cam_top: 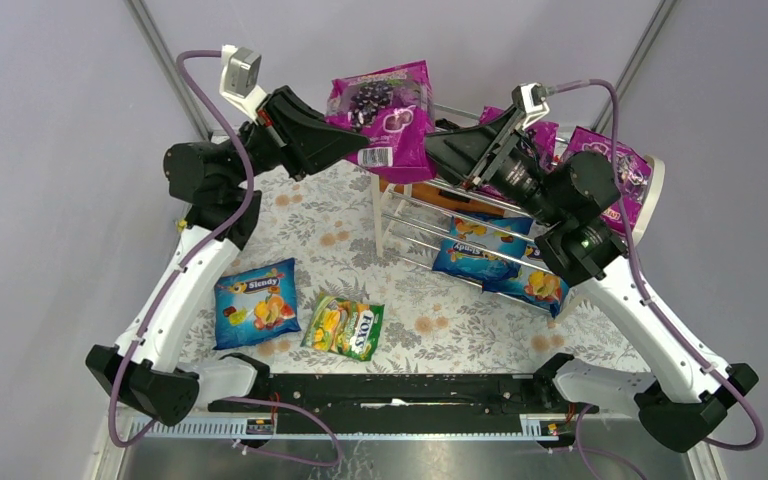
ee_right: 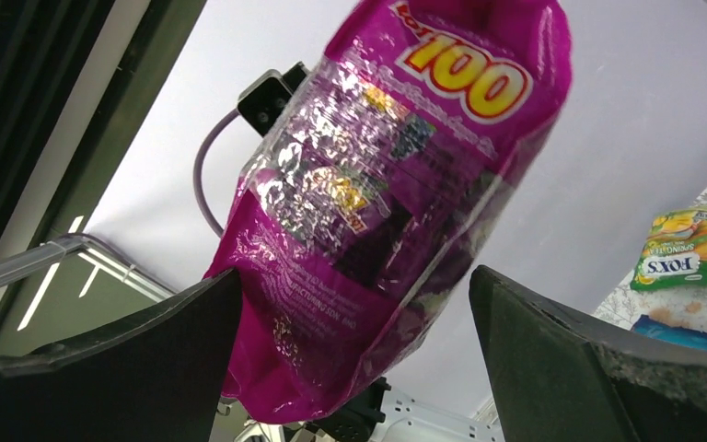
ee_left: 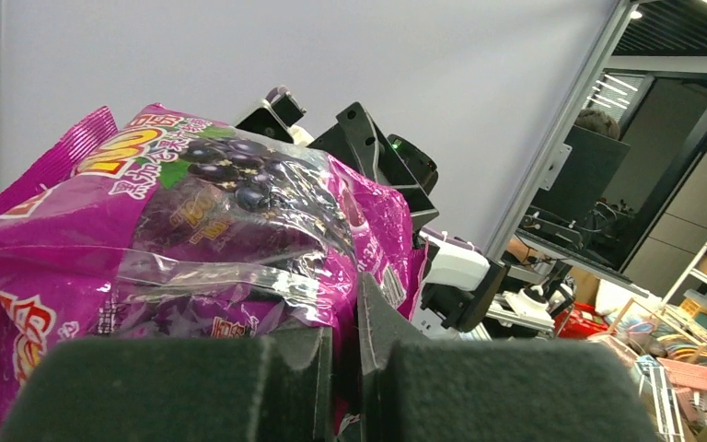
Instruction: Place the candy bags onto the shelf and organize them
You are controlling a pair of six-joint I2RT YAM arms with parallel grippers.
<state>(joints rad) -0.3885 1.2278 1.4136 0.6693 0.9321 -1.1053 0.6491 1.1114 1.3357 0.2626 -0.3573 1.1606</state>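
Observation:
My left gripper (cam_top: pixel 362 150) is shut on the lower edge of a magenta candy bag (cam_top: pixel 385 105), holding it up above the left end of the shelf (cam_top: pixel 379 215). In the left wrist view the bag (ee_left: pixel 193 221) bulges over the shut gripper (ee_left: pixel 345 368). My right gripper (cam_top: pixel 434 150) is open at the bag's right side. In the right wrist view the bag (ee_right: pixel 396 175) hangs between the spread fingers of that gripper (ee_right: pixel 354 304). Two magenta bags (cam_top: pixel 615 160) lie on the top tier and blue bags (cam_top: pixel 480 255) on a lower one.
On the flowered table cloth lie a blue Slendy bag (cam_top: pixel 255 302) and a green-yellow FOX'S bag (cam_top: pixel 345 327), both to the right of the left arm. The FOX'S bag (ee_right: pixel 686 247) also shows in the right wrist view. The shelf's right end panel (cam_top: pixel 652 195) stands behind the right arm.

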